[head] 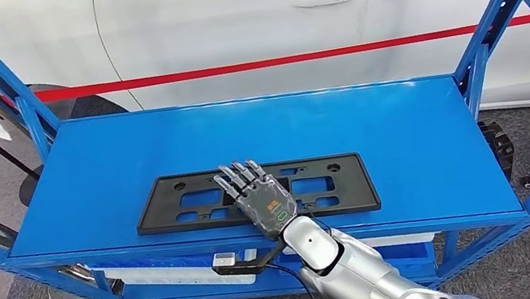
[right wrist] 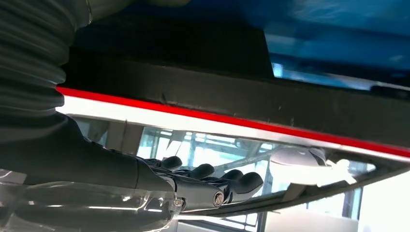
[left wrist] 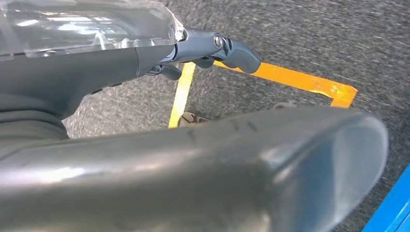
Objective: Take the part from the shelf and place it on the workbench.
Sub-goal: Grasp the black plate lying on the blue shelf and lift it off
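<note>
Part: flat black rectangular plastic plate (head: 173,203) on blue metal shelf (head: 407,142), directly beneath right robot hand (head: 257,197) | long axis crosswise to arm | fingers extended flat, nothing gripped | left robot hand (left wrist: 212,48) hangs low, holding nothing.

My right robot hand (head: 257,197) covers the middle of the black part (head: 174,205), so I can't tell if its fingers touch it. The shelf (head: 407,142) posts are cut off by the head view's edges.
</note>
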Controlling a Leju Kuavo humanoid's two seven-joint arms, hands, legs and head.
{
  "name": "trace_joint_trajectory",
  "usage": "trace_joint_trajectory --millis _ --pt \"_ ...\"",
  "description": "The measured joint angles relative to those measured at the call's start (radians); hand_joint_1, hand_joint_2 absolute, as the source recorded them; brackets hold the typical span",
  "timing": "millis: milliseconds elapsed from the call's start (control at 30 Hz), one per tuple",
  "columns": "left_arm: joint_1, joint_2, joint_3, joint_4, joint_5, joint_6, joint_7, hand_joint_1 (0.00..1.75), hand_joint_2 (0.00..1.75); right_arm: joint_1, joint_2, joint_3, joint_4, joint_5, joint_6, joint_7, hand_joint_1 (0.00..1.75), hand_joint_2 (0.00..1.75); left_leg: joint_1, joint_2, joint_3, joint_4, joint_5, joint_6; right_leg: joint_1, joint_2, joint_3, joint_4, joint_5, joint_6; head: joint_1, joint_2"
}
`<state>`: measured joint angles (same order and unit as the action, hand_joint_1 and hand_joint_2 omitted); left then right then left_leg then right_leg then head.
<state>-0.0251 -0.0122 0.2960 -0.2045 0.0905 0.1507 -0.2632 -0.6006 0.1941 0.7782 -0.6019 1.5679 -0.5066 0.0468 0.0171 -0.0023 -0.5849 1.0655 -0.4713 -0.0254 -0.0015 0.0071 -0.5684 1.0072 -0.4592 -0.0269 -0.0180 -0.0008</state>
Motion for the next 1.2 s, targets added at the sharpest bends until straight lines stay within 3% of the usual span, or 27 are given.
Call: trace_joint_trajectory --millis 33,67,133,200,300,333,367,400,467,533,600,667,733,800,867,900,933,967,1033,1133,1200 --pt "-0.001 0.001 0.001 0.000 -0.001 0.000 0.000 0.00 0.00 -0.008 0.001 0.001 0.012 0.001 0.007 0.002 1.35 1.75 -0.002 0.000 0.020 -0.042 0.010 0.005 0.002 0.001 0.000 0.001 -0.001 0.004 0.001 0.000" --pt "-0.002 0.001 0.001 0.000 -0.001 0.000 0.000 0.00 0.00 -0.015 0.002 0.001 0.022 0.001 0.014 0.002 1.50 1.75 -0.004 -0.001 0.028 -0.059 0.011 0.010 0.003 0.002 -0.001 0.002 0.000 0.009 0.001 0.000" --pt "-0.003 0.001 0.002 0.000 -0.003 0.000 0.000 0.00 0.00 -0.024 0.002 0.001 0.042 0.001 0.025 0.002 1.64 1.75 -0.004 0.000 0.029 -0.063 0.015 0.022 0.004 0.003 -0.002 0.001 0.001 0.019 0.001 0.000" --pt "-0.003 0.001 0.002 0.000 -0.004 -0.001 0.000 0.00 0.00 -0.029 0.001 0.001 0.058 0.001 0.033 0.002 1.65 1.75 0.000 0.003 0.029 -0.069 0.022 0.035 0.003 0.002 -0.015 0.032 -0.024 0.029 0.002 0.000" --pt "-0.003 0.002 0.003 0.000 -0.005 -0.003 -0.001 0.00 0.00 -0.032 0.001 0.001 0.080 -0.001 0.038 0.002 1.65 1.75 0.002 0.006 0.023 -0.071 0.026 0.045 -0.002 -0.001 -0.094 0.204 -0.119 0.039 0.005 0.000" --pt "-0.002 0.002 0.003 0.000 -0.005 -0.004 -0.002 0.00 0.00 -0.032 0.001 0.001 0.086 -0.002 0.038 0.002 1.64 1.75 0.001 0.007 0.021 -0.071 0.027 0.045 -0.004 -0.001 -0.119 0.258 -0.138 0.042 0.005 0.000" --pt "-0.002 0.002 0.003 0.000 -0.005 -0.005 -0.003 0.00 0.00 -0.032 0.001 0.001 0.091 -0.004 0.036 0.002 1.64 1.75 0.001 0.007 0.021 -0.070 0.027 0.045 -0.006 -0.002 -0.131 0.283 -0.139 0.043 0.005 0.000" --pt "-0.001 0.002 0.003 0.000 -0.006 -0.006 -0.005 0.00 0.00 -0.032 0.001 0.001 0.094 -0.006 0.034 0.002 1.63 1.75 0.001 0.007 0.022 -0.070 0.027 0.045 -0.007 -0.002 -0.124 0.272 -0.121 0.043 0.005 0.000" --pt "-0.002 0.002 0.003 0.000 -0.009 -0.007 -0.011 0.00 0.00 -0.035 0.001 0.001 0.100 -0.009 0.032 0.000 1.64 1.75 0.001 0.005 0.026 -0.070 0.025 0.042 -0.008 -0.003 -0.058 0.145 -0.052 0.037 0.005 0.000" --pt "-0.003 0.002 0.003 0.000 -0.013 -0.007 -0.022 0.00 0.00 -0.037 0.001 0.001 0.106 -0.012 0.027 -0.002 1.64 1.75 -0.002 0.003 0.026 -0.068 0.024 0.034 -0.004 -0.003 -0.001 0.027 -0.011 0.028 0.005 0.000" --pt "-0.003 0.002 0.003 0.000 -0.018 -0.007 -0.038 0.00 0.00 -0.038 0.001 0.002 0.109 -0.014 0.023 -0.003 1.64 1.75 -0.004 0.001 0.023 -0.069 0.026 0.022 0.002 -0.002 0.008 -0.001 -0.009 0.022 0.005 0.000" --pt "-0.002 0.004 0.003 0.000 -0.022 -0.007 -0.059 0.00 0.00 -0.040 0.001 0.002 0.111 -0.017 0.021 -0.003 1.64 1.75 -0.003 0.001 0.023 -0.067 0.022 0.009 -0.002 -0.001 0.009 -0.008 -0.003 0.012 0.004 0.000" --pt "-0.003 0.006 0.003 0.000 -0.027 -0.006 -0.080 0.00 0.00 -0.042 0.003 0.002 0.112 -0.020 0.016 -0.007 1.66 1.75 -0.001 0.001 0.000 -0.014 -0.015 0.000 -0.008 -0.004 0.013 -0.019 0.003 0.000 0.002 0.000" --pt "-0.002 0.007 0.003 0.000 -0.030 -0.003 -0.095 0.00 0.87 -0.042 0.003 0.002 0.114 -0.024 0.009 -0.014 1.66 1.75 0.002 0.001 -0.059 0.116 -0.083 -0.007 -0.006 -0.006 0.012 -0.020 0.004 -0.005 0.000 0.000" --pt "0.001 0.008 0.004 0.000 -0.029 -0.004 -0.107 0.00 1.75 -0.041 0.003 0.000 0.116 -0.039 0.003 -0.029 1.64 1.75 0.002 0.001 -0.106 0.217 -0.113 -0.012 -0.004 -0.007 0.011 -0.017 0.003 -0.006 0.000 0.000" --pt "0.002 0.008 0.005 0.000 -0.027 -0.006 -0.111 0.00 1.75 -0.041 0.003 -0.004 0.116 -0.057 -0.002 -0.043 1.64 1.75 0.003 0.001 -0.103 0.212 -0.098 -0.013 -0.004 -0.006 0.011 -0.016 0.001 -0.006 0.000 0.000" --pt "0.002 0.008 0.007 0.000 -0.024 -0.011 -0.115 0.00 1.75 -0.041 0.004 -0.010 0.115 -0.084 -0.006 -0.065 1.64 1.75 0.004 0.001 -0.081 0.167 -0.066 -0.013 -0.004 -0.005 0.013 -0.014 0.000 -0.005 0.000 0.000" --pt "0.002 0.008 0.010 0.000 -0.021 -0.015 -0.118 0.00 1.75 -0.041 0.004 -0.020 0.112 -0.119 -0.009 -0.096 1.64 1.75 0.005 0.002 -0.045 0.094 -0.029 -0.012 -0.004 -0.003 0.015 -0.011 -0.003 -0.003 0.000 0.000" --pt "0.001 0.009 0.016 0.000 -0.016 -0.024 -0.121 0.00 1.75 -0.041 0.005 -0.048 0.094 -0.228 0.002 -0.191 1.64 1.75 0.005 0.002 0.015 -0.027 0.009 -0.006 0.001 0.003 0.015 -0.004 -0.008 0.005 0.000 0.000" --pt "0.000 0.009 0.027 0.000 -0.010 -0.036 -0.125 0.00 1.75 -0.042 0.002 -0.106 0.030 -0.413 0.048 -0.347 1.64 1.75 0.004 0.001 0.032 -0.057 0.009 0.012 0.007 0.010 0.015 -0.003 -0.008 0.017 0.001 0.000" --pt "-0.001 0.008 0.032 0.000 -0.008 -0.038 -0.128 0.00 1.75 -0.045 0.001 -0.138 -0.011 -0.476 0.069 -0.384 1.64 1.75 0.007 0.005 0.034 -0.061 0.014 0.027 0.006 0.008 0.013 0.011 -0.020 0.027 0.001 0.000"
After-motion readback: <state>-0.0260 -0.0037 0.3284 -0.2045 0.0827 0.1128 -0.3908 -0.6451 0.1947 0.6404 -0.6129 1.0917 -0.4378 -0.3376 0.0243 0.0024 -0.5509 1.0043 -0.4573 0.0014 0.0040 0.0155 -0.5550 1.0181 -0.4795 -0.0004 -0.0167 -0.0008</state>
